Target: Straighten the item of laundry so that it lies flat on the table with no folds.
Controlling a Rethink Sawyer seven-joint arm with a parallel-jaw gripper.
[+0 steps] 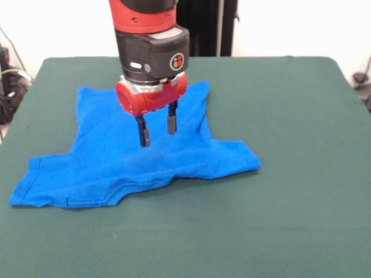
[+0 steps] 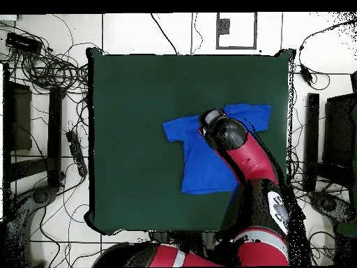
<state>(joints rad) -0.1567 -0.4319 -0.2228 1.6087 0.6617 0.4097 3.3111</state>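
- Front view: the shirt [image 1: 133, 165] lies on the green bench [image 1: 290, 174], left of the frame's centre, with one sleeve close to the bench's left edge.
- Its body runs up toward the upper middle of the frame, ending in a fairly straight edge behind the arm.
- One sleeve spreads to the lower left, reaching close to the left side of the frame; the other sleeve points right, ending well past the middle.
- The cloth is mostly spread out, but a ridge runs down the right side of the body, and soft wrinkles show across the chest and around the neck at the lower edge.
- The red and black arm comes down from the top of the frame, and its hand [image 1: 156, 130] hangs over the middle of the shirt.
- The two dark fingers [image 1: 142, 134] point down with a wide gap between them, nothing held in it.
- The fingertips do not touch the cloth but stop well above it.
- Overhead view: the shirt [image 2: 192, 157] sits right of centre on the bench [image 2: 132, 125], closer to the right edge than the left.
- One sleeve points left toward the bench's middle, the other toward the upper right, and the body runs down toward the lower edge.
- The arm reaches up from the bottom right of the frame and covers the right part of the shirt; the hand [image 2: 213, 122] is over its upper middle, fingers hidden from here.
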